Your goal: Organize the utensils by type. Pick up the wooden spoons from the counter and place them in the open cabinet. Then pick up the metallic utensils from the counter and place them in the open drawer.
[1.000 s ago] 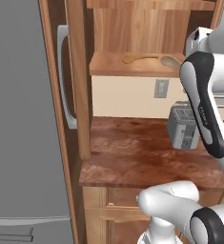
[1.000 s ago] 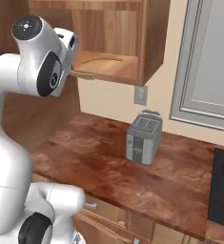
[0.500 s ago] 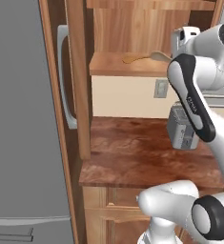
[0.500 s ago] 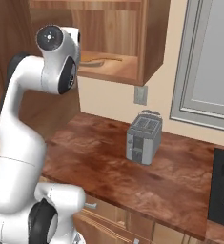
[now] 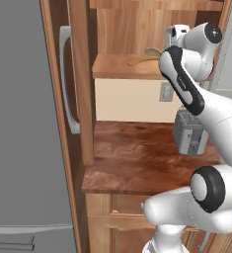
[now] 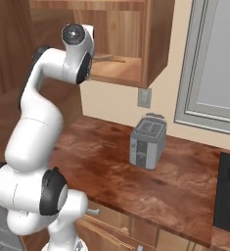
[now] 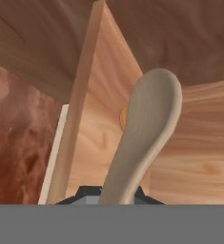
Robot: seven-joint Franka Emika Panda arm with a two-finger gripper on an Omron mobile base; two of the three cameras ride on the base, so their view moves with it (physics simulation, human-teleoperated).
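Pale spoon going up to the cabinet shelf

Closest to me is the counter (image 5: 137, 163), dark swirly reddish wood, with a small grey toaster (image 6: 147, 141) sitting on it by the wall. Higher up, the arm reaches into the open cabinet (image 6: 155, 44), and the gripper (image 7: 108, 193) has its jaws pinched narrow on the handle of the beige wooden spoon (image 7: 142, 138), bowl end pointing out over the light wood shelf (image 5: 122, 66). Farther back on that shelf lies the orange-brown wooden spoon (image 5: 137, 60), just beside the held one. The cabinet door (image 5: 80, 79) stands swung open on the left.
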